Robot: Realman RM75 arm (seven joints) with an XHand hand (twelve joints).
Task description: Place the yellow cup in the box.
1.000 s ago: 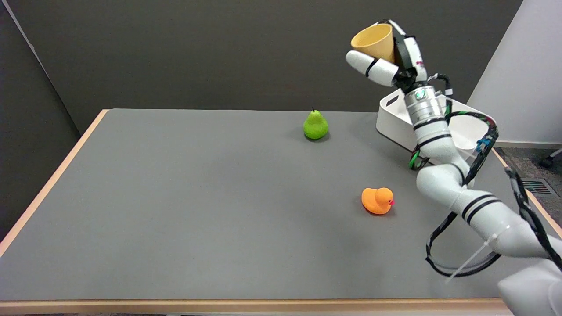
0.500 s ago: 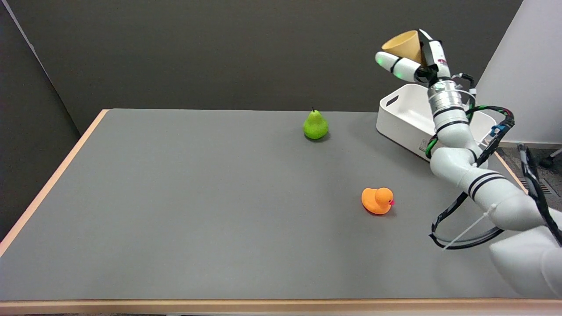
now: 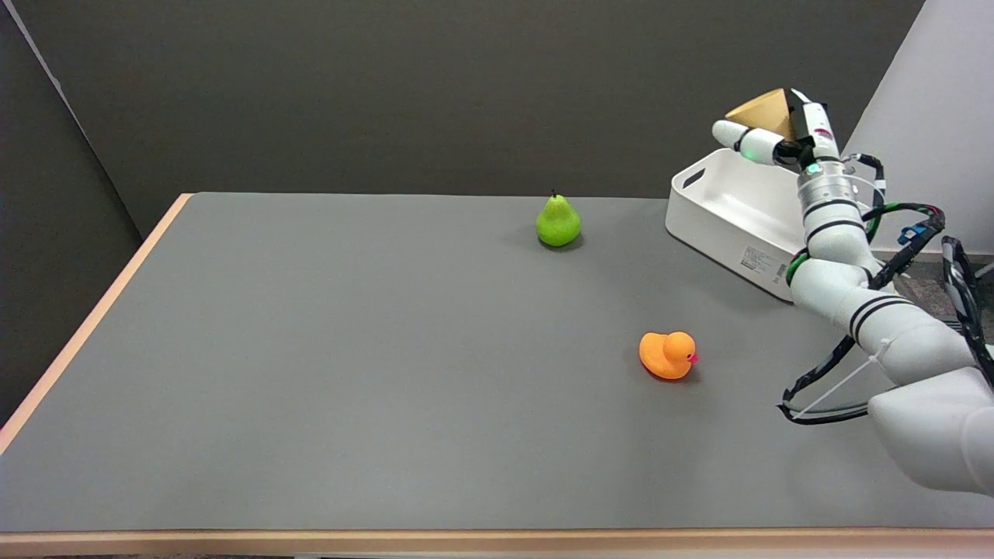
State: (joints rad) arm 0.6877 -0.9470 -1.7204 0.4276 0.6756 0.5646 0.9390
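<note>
Robot lab or test room. Large grey table (image 3: 349,373) with pale wood edging, bare dark grey wall behind, white panel at right. White robot arm (image 3: 870,310) with exposed cable loops and zip ties reaches in from lower right. Props set well apart on table like test items: green pear (image 3: 557,221), orange toy duck (image 3: 667,355), white box (image 3: 738,233).

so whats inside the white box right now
Only bare white walls and floor show inside the white box. Its right part is hidden behind the right hand and arm. The yellow cup is held above it, not inside.
</note>
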